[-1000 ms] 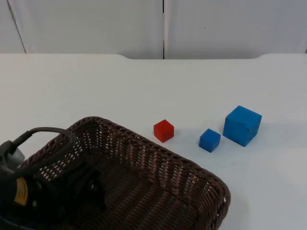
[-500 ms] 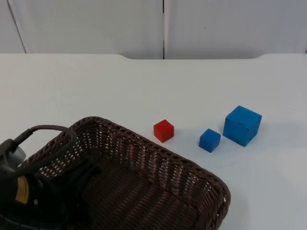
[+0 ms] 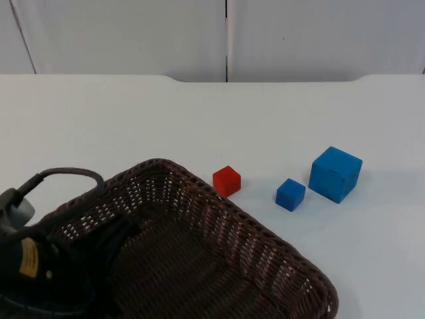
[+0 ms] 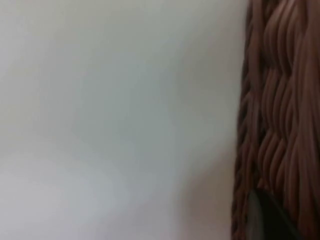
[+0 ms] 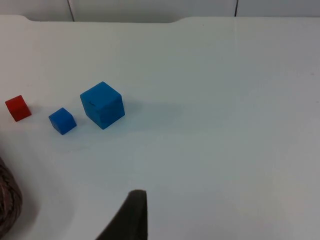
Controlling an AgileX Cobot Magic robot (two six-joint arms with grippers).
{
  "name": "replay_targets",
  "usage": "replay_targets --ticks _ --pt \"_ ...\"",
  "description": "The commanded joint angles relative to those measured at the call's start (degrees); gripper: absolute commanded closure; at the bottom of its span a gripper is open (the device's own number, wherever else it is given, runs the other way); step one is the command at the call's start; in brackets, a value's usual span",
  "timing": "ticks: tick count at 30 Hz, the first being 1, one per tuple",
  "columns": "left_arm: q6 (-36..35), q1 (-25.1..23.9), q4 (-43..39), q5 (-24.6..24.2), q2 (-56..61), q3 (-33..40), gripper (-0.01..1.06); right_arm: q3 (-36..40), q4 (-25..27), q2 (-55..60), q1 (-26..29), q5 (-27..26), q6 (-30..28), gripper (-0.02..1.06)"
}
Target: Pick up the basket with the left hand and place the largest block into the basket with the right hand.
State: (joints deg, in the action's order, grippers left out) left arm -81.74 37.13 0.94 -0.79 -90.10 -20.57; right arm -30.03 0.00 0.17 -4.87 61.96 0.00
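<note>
now basket (image 3: 199, 252) sits higher than a second ago, so lift under way; left claw (image 3: 99, 249) clamps its rim; right claw (image 5: 131, 220) waits, opening unclear.

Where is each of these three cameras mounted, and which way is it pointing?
Top view: fixed above, facing down and forward over the white table to the grey wall; the left arm shows at the basket.
Left wrist view: on the left arm, right against the basket's woven wall; a black fingertip shows.
Right wrist view: on the waiting right arm, looking across the table; a black fingertip shows.
Top and right wrist views share the large blue block, small blue block and red block.
</note>
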Motion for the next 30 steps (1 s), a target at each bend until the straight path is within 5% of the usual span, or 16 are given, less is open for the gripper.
replay_targets --ticks 1,10,20,30 --pt "-0.2 0.2 0.1 0.0 2.7 0.3 1.01 0.5 0.0 -0.2 0.2 -0.2 0.0 -0.01" --pt "-0.2 0.2 -2.1 -1.0 12.4 0.3 1.01 0.5 0.0 -0.2 0.2 -0.2 0.0 -0.01" --pt "4.2 -4.2 -6.4 -12.0 24.1 0.3 1.01 0.5 0.0 -0.2 0.2 -0.2 0.0 -0.01" --pt "28.2 -12.3 2.1 -28.0 30.1 -4.2 1.01 0.5 0.0 -0.2 0.2 -0.2 0.0 -0.01"
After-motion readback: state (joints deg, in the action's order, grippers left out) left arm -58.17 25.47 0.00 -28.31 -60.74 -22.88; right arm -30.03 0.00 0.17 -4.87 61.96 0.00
